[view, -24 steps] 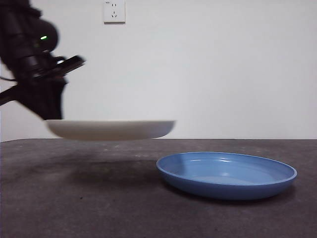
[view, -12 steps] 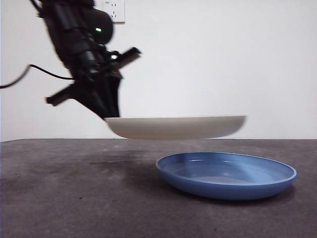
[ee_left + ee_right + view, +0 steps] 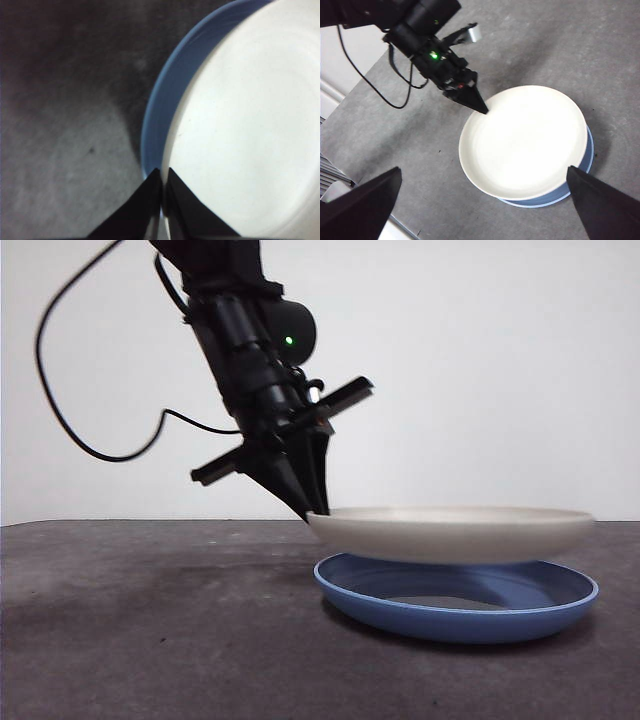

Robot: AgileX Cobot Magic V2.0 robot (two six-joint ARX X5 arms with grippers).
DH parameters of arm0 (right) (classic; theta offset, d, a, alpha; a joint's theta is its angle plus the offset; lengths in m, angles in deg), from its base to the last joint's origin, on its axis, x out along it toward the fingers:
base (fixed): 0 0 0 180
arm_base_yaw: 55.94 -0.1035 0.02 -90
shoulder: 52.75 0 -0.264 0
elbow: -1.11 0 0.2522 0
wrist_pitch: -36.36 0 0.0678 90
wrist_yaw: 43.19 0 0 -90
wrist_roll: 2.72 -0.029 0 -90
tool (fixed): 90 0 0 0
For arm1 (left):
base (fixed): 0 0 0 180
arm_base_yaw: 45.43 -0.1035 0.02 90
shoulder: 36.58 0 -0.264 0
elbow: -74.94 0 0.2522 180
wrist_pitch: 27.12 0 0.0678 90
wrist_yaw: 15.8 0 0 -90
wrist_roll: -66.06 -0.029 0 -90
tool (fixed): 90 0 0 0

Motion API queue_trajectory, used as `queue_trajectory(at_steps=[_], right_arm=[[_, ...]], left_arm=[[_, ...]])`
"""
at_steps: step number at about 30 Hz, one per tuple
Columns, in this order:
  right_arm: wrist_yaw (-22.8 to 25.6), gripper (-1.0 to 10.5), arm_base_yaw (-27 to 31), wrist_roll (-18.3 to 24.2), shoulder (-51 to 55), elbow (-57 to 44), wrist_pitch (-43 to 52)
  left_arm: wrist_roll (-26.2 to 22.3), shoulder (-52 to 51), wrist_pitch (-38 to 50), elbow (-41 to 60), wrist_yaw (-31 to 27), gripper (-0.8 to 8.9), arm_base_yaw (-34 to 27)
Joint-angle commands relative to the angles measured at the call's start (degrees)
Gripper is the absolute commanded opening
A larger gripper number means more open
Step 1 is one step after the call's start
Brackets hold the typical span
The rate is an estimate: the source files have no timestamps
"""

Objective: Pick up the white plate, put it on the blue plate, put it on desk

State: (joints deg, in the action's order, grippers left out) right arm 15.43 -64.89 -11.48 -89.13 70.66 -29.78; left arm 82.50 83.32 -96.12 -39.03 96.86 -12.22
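The white plate hangs level right over the blue plate, which lies on the desk. I cannot tell whether the two touch. My left gripper is shut on the white plate's left rim, with the arm slanting down from the top left. The left wrist view shows its jaws pinching the white plate with the blue plate's rim showing beyond it. My right gripper is open and empty, high above both plates.
A black cable loops from the left arm over the desk's left side. The desk's edge runs near the wall on the left in the right wrist view.
My left gripper has carried the white plate to the right and lowered it, from above bare desk to directly over the blue plate.
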Motion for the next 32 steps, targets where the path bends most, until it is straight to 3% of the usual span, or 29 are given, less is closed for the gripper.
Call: queue_trajectory(at_steps=[1,13,18,25,32], right_arm=[[-0.2,6.0,-0.2,0.4,-0.2,1.1,0.2],[-0.1,6.0,-0.2,0.5,-0.2,1.1,0.0],[-0.1,6.0,-0.2,0.5,-0.2,1.1,0.0],[-0.1,6.0,-0.2,0.5,-0.2,1.1,-0.2],[-0.1,6.0,-0.2,0.4,-0.2,1.1,-0.2]], left_arm=[[0.3,2.1,1.0,-2.0,0.2,0.09,0.5],[-2.3,3.9,1.2,-2.0,0.2,0.13,1.5],[-2.6,3.9,2.7,-2.0,0.2,1.92,1.8],[-2.5,3.9,4.1,-2.1,0.2,3.11,1.8],[-3.8,3.9,3.6,-3.6,0.2,5.18,1.8]])
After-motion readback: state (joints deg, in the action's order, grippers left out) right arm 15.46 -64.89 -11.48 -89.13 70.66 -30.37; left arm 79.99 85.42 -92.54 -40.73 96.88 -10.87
